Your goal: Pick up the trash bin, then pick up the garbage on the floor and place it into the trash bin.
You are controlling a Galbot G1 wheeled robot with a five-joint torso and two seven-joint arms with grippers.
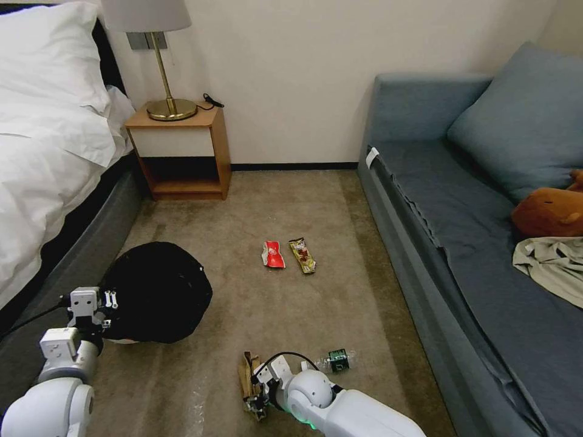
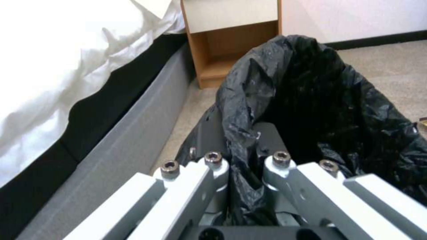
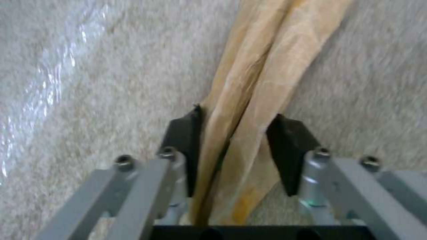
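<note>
Gripping the black bag rim of the trash bin (image 1: 155, 291) beside the bed (image 1: 48, 152), the left claw (image 2: 242, 156) holds tight. Near the bin, the right claw (image 3: 236, 146) straddles the tan scrap (image 3: 262, 76), half-open.

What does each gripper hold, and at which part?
Left gripper: trash bin, at its bag-covered rim. Right gripper: straddles the tan scrap on the carpet, not yet clamped.
</note>
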